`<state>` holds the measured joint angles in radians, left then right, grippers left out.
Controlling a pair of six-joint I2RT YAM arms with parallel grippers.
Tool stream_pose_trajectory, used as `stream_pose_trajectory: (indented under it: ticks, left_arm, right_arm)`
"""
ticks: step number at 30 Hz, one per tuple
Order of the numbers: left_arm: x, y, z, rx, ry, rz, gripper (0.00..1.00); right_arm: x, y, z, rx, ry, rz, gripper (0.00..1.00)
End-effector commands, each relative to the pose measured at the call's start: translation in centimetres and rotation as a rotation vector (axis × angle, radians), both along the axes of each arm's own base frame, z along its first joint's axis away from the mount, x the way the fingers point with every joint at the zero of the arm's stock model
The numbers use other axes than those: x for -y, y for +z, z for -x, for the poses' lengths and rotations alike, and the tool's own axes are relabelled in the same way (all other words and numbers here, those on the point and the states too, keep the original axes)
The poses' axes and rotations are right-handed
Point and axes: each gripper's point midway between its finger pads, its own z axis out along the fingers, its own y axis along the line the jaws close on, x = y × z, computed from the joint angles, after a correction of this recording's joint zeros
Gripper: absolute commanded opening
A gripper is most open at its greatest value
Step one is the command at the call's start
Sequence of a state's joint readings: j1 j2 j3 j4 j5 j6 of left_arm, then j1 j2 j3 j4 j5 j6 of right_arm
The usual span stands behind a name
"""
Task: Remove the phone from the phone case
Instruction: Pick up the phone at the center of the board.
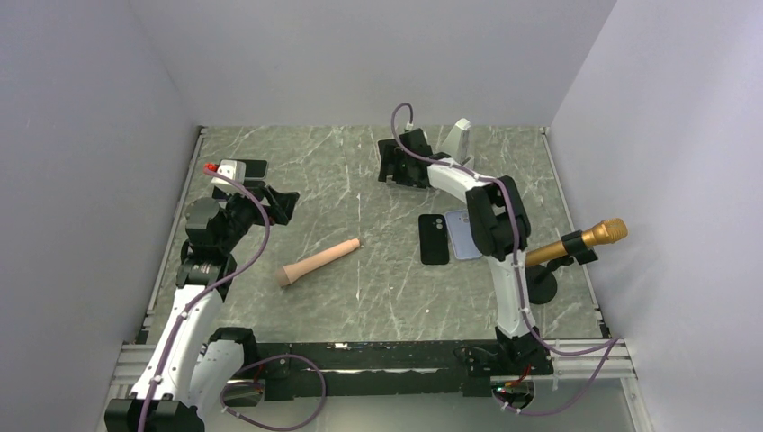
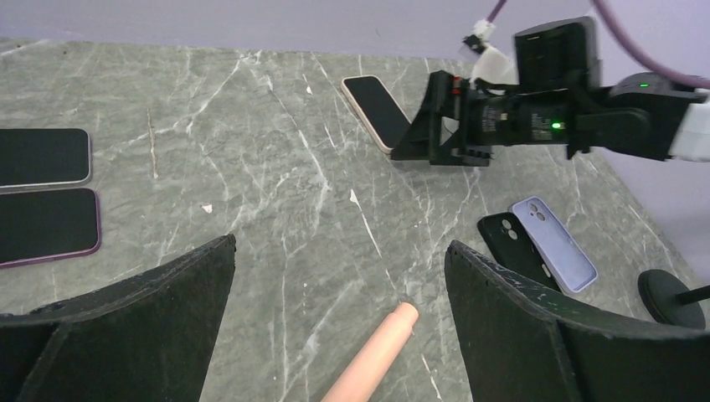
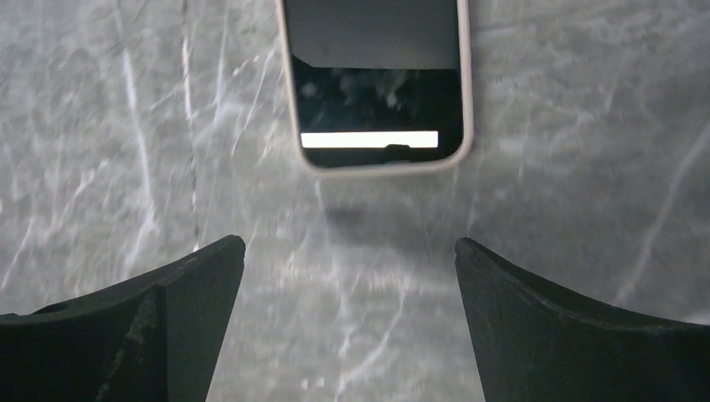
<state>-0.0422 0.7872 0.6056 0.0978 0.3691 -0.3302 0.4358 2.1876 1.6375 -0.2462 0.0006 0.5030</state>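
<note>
Phone: lies screen up at the far side of the worktop, dark glass with a bright reflected strip near its end.
Phone case: a cream rim, on the phone all around the edge that shows.
Right gripper: fingers spread wide, holding nothing. It is low over the worktop with the phone just ahead of the fingertips and not between them.
Left gripper: also spread wide and holding nothing, above the left part of the worktop, well apart from the cased phone.
Spare cases: a black case and a lilac case lie side by side, backs up, near the right arm.
Other phones: two dark phones lie next to each other at the left edge.
Peach stick: lies slantwise in the middle.
Microphone: gold head, on a black stand at the right edge.
</note>
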Motion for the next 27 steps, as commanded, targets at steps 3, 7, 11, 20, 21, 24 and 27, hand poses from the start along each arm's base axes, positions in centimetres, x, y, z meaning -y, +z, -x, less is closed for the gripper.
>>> stream_pose_trajectory:
  ticks: [3,7,11,20,21,24,27]
  left_arm:
    - [0.5,2.0,0.3,0.067,-0.029,0.002,0.98]
    - [0.7,2.1,0.4,0.069,-0.037,0.010,0.98]
    - [0.8,2.2,0.4,0.071,-0.042,0.015,0.98]
    - [1.0,2.2,0.5,0.070,-0.054,0.023,0.98]
    - [1.0,2.3,0.5,0.073,-0.054,0.022,0.98]
    - [1.0,2.5,0.6,0.082,-0.056,0.023,0.98]
    - [1.1,2.5,0.6,0.080,-0.060,0.028,0.98]
  right_arm:
    - [-0.1,0.0,-4.9,0.037,-0.100,-0.006,1.00]
    - [0.4,-1.6,-5.4,-0.003,-0.146,0.026,1.00]
    - [1.3,-3.1,-5.4,-0.047,-0.184,0.095,1.00]
    - [-1.0,-3.6,-6.4,-0.022,0.026,0.143,1.00]
    - [-1.4,-3.8,-6.3,-0.028,0.057,0.139,1.00]
    - [-1.0,-4.6,-6.4,-0.034,0.053,0.193,1.00]
    - [0.4,-5.6,-6.0,-0.063,-0.002,0.276,1.00]
